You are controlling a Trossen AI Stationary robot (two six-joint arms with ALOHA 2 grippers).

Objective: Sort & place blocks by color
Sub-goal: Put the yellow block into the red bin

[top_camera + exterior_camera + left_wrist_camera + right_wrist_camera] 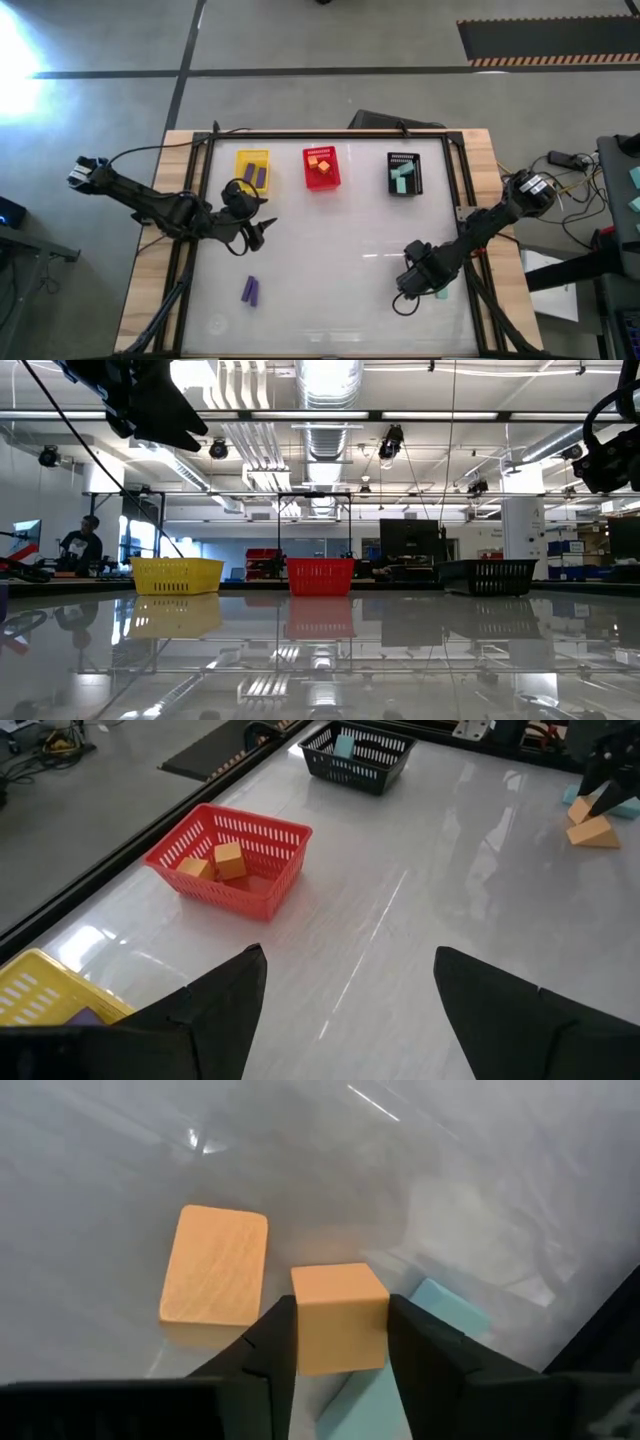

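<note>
My right gripper (412, 292) is low over the table's near right part, shut on an orange cube (340, 1318). A flat orange block (214, 1265) lies beside it, and a teal block lies just behind and under the cube. From the high view a teal block (440, 293) shows next to that gripper. Two purple bars (250, 290) lie on the table's near left part. My left gripper (350, 990) is open and holds nothing; it hovers left of centre (262, 233), above and beyond the purple bars. My right gripper pinches the orange cube by two opposite side faces (300, 1330), one finger on each. The fingers (262, 1352) come from above, slanting down. The cube sits upright between them. Whether it is clear of the table, I cannot tell.
Three baskets stand in a row along the far side: yellow (252, 157) with purple blocks, red (321, 183) with orange blocks (228, 859), black (403, 158) with teal blocks. The table's middle (340, 250) is bare glossy white. Dark frame rails run along the table's edges.
</note>
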